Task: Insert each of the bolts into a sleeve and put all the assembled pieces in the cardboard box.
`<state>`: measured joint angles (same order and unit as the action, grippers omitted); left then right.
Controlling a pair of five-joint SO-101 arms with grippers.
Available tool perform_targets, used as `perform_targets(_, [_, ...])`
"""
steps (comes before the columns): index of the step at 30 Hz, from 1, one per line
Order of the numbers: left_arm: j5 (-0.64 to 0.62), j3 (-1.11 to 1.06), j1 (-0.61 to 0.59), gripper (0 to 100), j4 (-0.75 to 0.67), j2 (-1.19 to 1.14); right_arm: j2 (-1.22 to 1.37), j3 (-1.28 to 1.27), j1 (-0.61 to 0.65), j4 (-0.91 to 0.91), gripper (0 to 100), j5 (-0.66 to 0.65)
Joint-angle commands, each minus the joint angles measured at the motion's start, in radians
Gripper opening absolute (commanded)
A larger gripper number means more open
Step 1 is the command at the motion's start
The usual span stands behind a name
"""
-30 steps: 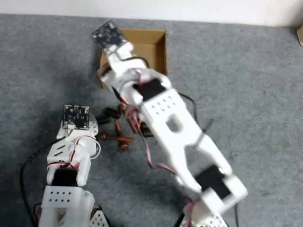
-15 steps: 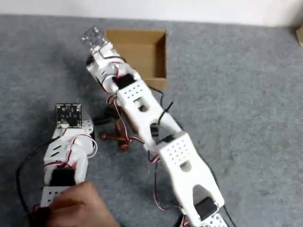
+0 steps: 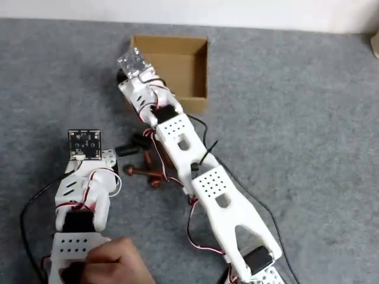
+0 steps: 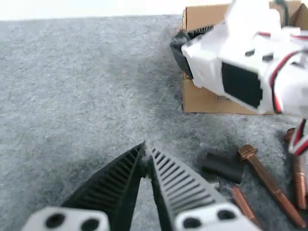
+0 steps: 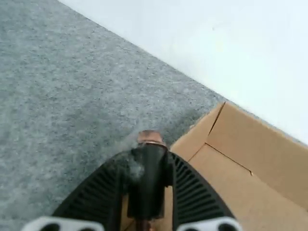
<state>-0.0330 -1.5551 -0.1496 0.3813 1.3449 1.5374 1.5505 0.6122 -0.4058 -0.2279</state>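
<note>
Looking through the right wrist camera, I see the right gripper clamped on a black sleeve, with the copper bolt showing its head at the sleeve's far end. The assembled piece hangs right over the rim of the cardboard box, with grey carpet on one side of it and the box's brown floor on the other. From the high view I can follow the right arm stretched across the table, its wrist at the box's left wall.

My left gripper has its ribbed fingers pressed together with nothing between them, and it hovers low over bare carpet. Just beside it lie the loose bolts and a bare sleeve, touching one another in a small cluster. The box stands beyond them, with the right arm's wrist in front of it.
</note>
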Motion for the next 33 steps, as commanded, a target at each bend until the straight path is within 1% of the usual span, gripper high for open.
perform_targets(1, [-0.009, 0.059, -0.028, 1, -0.028, -0.005, -0.007, 0.039, -0.008, -0.047, 1.0, -0.005])
perform_targets(4, [-0.009, 0.059, -0.031, 1, -0.028, -0.005, -0.039, 0.039, -0.008, -0.113, 3.0, -0.005])
perform_targets(9, [-0.011, 0.059, -0.031, 1, -0.028, -0.002, -0.097, 0.041, 0.002, -0.200, 14.2, -0.005])
perform_targets(12, [-0.012, 0.062, -0.061, 1, -0.028, 0.002, -0.156, 0.041, 0.005, -0.255, 14.9, -0.003])
perform_targets(14, [-0.072, 0.082, -0.104, 1, -0.028, -0.007, -0.200, 0.041, 0.008, -0.289, 14.9, 0.008])
perform_targets(16, [-0.107, 0.088, -0.137, 1, -0.028, -0.007, -0.255, 0.041, 0.010, -0.326, 15.0, 0.061])
perform_targets(19, [-0.109, 0.090, -0.148, 1, -0.028, -0.007, -0.346, 0.041, 0.021, -0.418, 15.1, 0.107])
perform_targets(26, [-0.109, 0.093, -0.150, 1, -0.028, -0.004, -0.550, 0.041, 0.117, -0.671, 15.1, 0.109])
perform_targets(33, [-0.109, 0.091, -0.150, 1, -0.028, -0.005, -0.792, 0.041, 0.199, -1.092, 15.1, 0.109])
